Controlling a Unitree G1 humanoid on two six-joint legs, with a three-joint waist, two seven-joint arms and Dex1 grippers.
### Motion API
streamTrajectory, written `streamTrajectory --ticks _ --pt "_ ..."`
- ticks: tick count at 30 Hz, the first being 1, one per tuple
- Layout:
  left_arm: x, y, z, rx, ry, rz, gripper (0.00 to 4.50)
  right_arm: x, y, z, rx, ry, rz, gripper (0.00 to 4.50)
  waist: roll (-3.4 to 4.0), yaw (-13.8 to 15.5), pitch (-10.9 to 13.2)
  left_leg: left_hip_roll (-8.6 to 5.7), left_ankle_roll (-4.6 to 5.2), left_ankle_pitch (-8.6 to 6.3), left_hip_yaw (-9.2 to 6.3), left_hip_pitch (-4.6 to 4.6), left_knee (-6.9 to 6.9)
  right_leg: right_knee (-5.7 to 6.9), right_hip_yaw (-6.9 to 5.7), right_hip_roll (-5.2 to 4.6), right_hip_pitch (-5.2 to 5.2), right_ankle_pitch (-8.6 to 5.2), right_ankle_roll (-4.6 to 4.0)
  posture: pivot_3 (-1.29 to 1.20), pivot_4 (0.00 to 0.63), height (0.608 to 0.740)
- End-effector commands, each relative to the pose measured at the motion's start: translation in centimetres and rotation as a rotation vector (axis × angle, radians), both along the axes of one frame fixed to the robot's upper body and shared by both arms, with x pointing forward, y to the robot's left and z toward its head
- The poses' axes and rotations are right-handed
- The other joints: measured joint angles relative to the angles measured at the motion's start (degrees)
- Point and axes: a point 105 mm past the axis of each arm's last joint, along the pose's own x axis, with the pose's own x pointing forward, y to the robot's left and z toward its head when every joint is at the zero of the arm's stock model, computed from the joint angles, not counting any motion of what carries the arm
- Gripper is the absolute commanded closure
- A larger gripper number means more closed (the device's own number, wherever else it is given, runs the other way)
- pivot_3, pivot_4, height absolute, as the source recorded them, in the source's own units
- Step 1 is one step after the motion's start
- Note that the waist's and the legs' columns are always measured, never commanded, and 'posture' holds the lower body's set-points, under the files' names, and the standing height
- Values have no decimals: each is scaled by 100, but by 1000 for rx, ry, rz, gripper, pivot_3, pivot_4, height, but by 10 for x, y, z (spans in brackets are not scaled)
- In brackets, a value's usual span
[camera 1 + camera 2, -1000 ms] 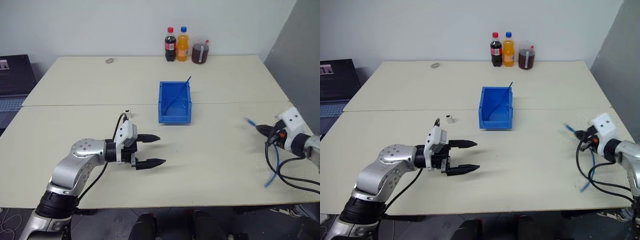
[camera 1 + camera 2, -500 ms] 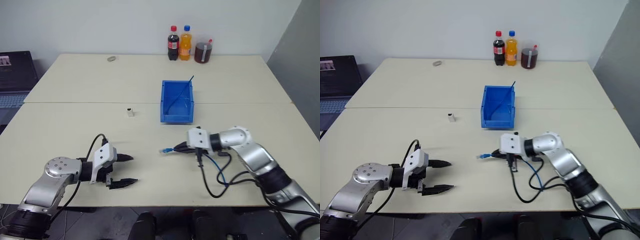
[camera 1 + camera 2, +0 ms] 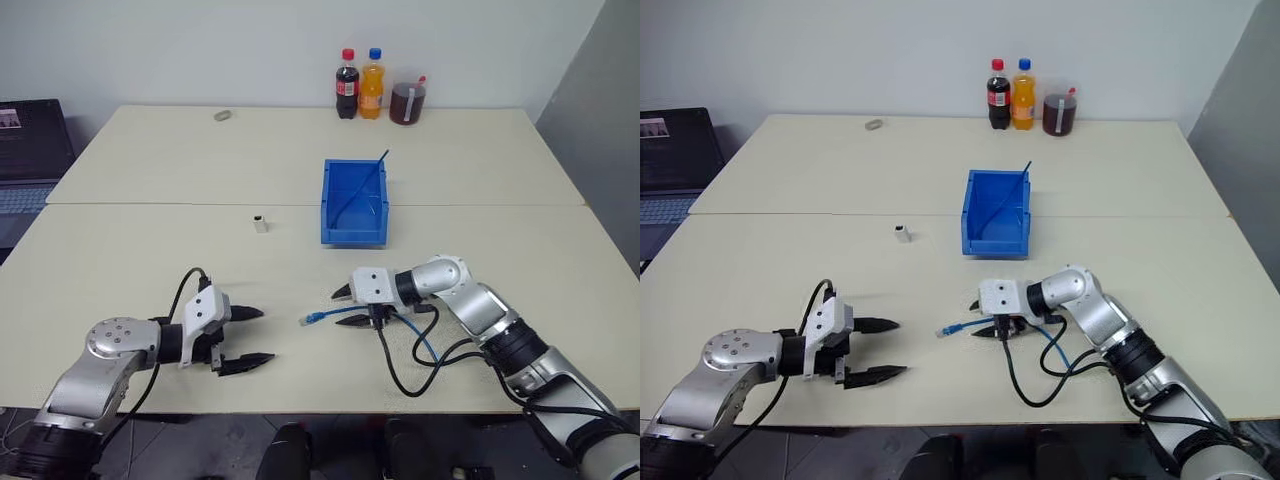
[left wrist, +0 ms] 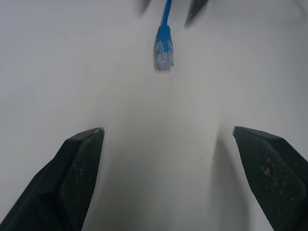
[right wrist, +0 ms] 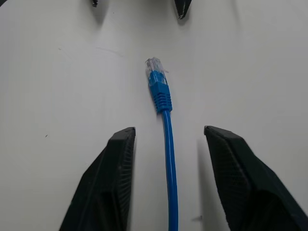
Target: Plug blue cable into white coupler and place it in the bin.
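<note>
Blue cable (image 3: 322, 317) now on beige table (image 3: 150, 170)

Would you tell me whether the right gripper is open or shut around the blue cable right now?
Open. The right gripper's two black fingers stand apart on either side of the blue cable, with gaps on both sides; the cable lies on the table between them.

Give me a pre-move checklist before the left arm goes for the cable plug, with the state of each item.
1. Thin light-blue cable with clear plug lies flat on the table: ok.
2. Right gripper open, cable lying free between its black fingers: ok.
3. Left gripper open and facing the plug: ok.
4. Table between left gripper and plug unobstructed: ok.
5. Tiny white boxy coupler upright, apart from both grippers, not yet picked: not ok.
6. Bright blue plastic bin has room: ok, though a thin dark strand leans in it.
</note>
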Motion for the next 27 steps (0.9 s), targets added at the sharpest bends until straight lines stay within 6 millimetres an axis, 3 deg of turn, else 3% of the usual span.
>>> streamTrajectory --ticks 1,3,7,16,19,27 --pt "12 -6 8 -2 -37 21 0 -16 -6 32 110 56 -32 1083 -1 -13 -1 -1 0 0 0 -1 0 0 1 0 1 1 0 0 150 740" --pt "14 -9 7 -5 -33 17 0 -20 -11 36 130 87 -66 557 -1 -39 -1 0 0 0 1 2 -1 1 2 0 1 1 1 0 150 740" --pt "13 -23 2 -10 -3 -36 0 -27 -25 36 155 114 -169 557 -1 -49 -1 1 1 0 3 4 -2 5 4 2 0 0 0 0 150 740" --pt "20 -38 -17 40 -19 -54 0 -37 -29 41 210 118 -274 557 -1 -31 -2 -2 1 0 3 6 5 10 4 1 3 1 2 0 150 740" --pt "20 -46 -20 36 -19 -69 405 -39 -31 41 215 119 -293 529 -2 -14 -5 -6 2 1 0 7 7 9 3 -1 8 3 4 0 150 740" --pt "9 -55 -32 29 12 -90 2192 -37 -32 41 220 97 -326 529 0 -25 -10 -11 2 1 1 10 8 8 5 -6 10 4 7 0 150 740"
